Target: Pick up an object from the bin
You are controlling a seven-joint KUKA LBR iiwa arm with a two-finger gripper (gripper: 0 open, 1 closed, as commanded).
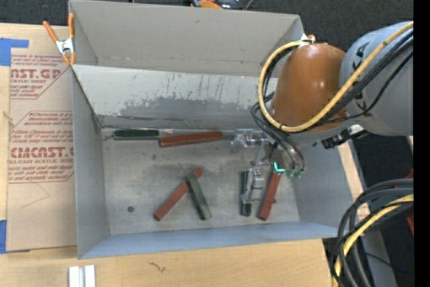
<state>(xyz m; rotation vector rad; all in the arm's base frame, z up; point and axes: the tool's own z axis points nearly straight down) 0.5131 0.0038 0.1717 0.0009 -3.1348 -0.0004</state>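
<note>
My gripper [254,186] is low in the bin's front right part, under the orange wrist cover. It hangs right over a pair of short sticks lying side by side: a dark green stick [244,198] on its left and a red stick [269,195] on its right. Its metal body covers the gap between them and parts of both. Nothing is visibly lifted off the floor.
A red stick [170,201] and a dark green stick [198,196] lie in a V at the front middle. Along the back wall lie a long green stick [137,134] and a long red stick [191,138], end to end. The arm fills the right side.
</note>
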